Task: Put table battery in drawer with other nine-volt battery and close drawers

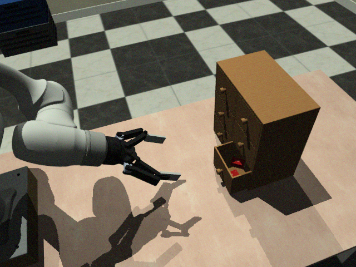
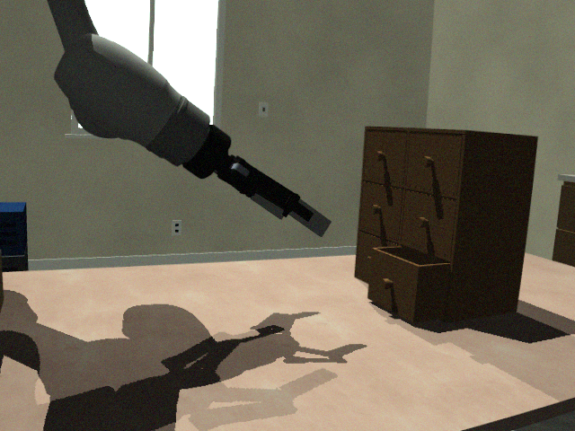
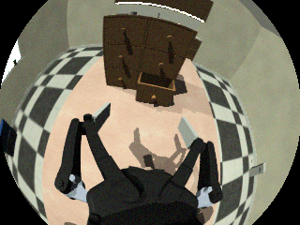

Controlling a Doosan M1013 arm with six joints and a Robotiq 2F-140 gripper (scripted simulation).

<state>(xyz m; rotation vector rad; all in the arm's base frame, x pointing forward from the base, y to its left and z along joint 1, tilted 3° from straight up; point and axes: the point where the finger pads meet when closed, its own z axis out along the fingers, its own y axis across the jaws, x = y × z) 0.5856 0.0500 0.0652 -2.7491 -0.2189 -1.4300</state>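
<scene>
The small brown chest (image 1: 284, 149) (image 2: 491, 223) (image 3: 137, 33) stands upright on the table. Its bottom drawer (image 1: 225, 172) (image 2: 402, 292) (image 3: 146, 95), on the right as seen from the front, is pulled partly out. The other drawers look pushed in. A red thing (image 1: 238, 162) and a smaller red patch (image 1: 235, 173) show inside the open drawer; I cannot tell what they are. No nine-volt battery can be made out on the table. My gripper (image 1: 172, 157) (image 2: 304, 224) (image 3: 145, 115) is wide open and empty, above the table in front of the chest, clear of it.
The pink table top (image 1: 195, 129) (image 2: 296, 283) carries the arm's shadows. A dark box (image 1: 31, 212) stands at the left in the top view. A blue and black stack (image 1: 25, 17) (image 2: 13, 232) is at the far left. Knobs stick out of the drawer fronts.
</scene>
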